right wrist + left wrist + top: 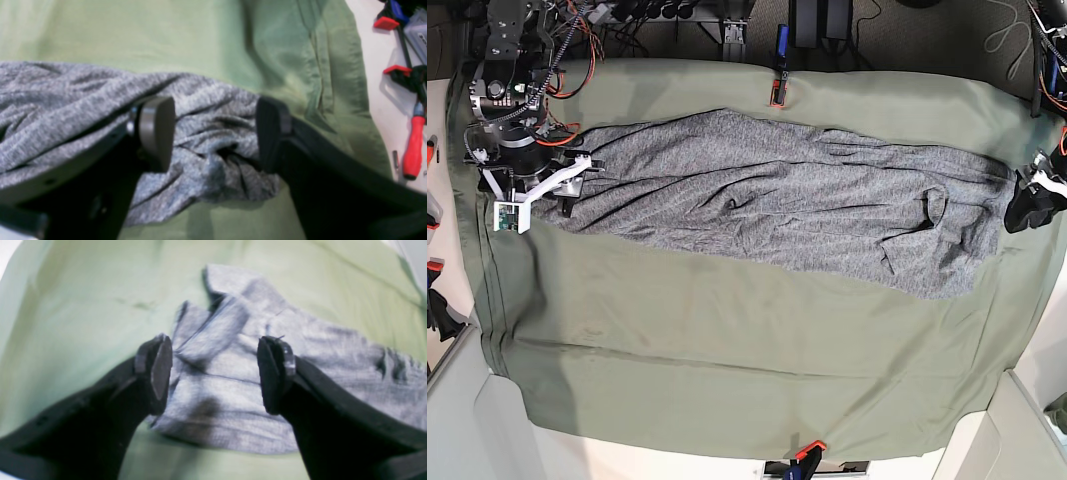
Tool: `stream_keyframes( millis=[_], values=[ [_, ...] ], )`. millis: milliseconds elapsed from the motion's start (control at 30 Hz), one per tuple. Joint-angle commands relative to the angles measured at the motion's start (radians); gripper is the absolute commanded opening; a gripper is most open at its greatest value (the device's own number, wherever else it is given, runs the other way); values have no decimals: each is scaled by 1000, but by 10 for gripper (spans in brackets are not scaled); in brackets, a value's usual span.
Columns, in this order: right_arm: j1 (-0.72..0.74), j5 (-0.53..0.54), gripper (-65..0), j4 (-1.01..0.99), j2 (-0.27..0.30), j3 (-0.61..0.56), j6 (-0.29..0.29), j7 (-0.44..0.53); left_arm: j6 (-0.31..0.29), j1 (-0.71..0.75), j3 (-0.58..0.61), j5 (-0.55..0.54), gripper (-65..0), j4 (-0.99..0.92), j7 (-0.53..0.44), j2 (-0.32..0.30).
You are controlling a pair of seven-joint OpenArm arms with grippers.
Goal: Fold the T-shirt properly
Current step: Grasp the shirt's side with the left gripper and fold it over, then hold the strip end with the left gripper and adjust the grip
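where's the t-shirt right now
In the base view the T-shirt lies stretched across the far half of the green cloth, between both grippers.

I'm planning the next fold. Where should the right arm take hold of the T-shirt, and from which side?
Probably the bunched end of the T-shirt lying between the right gripper and its open fingers. Come straight down from above: the cloth there is heaped in raised wrinkles on the table cloth, so a pinch across a ridge should catch it better than the flat middle.
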Motion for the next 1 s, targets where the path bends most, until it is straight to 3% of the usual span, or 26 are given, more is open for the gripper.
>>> stream_keyframes(
  millis=[0,200,400,733,967],
  values=[
    [7,-3,-273,19,8,4,6,18,-4,-11,-8,-21,-229,-24,-27,-28],
    [7,-2,-273,19,8,4,26,13,-35,-85,-8,-26,-229,-245,-28,-69],
    [7,19,-273,19,7,4,26,0,-78,-112,-1,-111,-229,-364,41,-66],
    [7,27,-273,19,7,4,26,-1,-84,-128,166,-232,-229,-393,51,-66],
    [5,27,-273,19,7,4,26,-16,-84,-188,235,-212,-229,-393,52,-66]
  ],
)
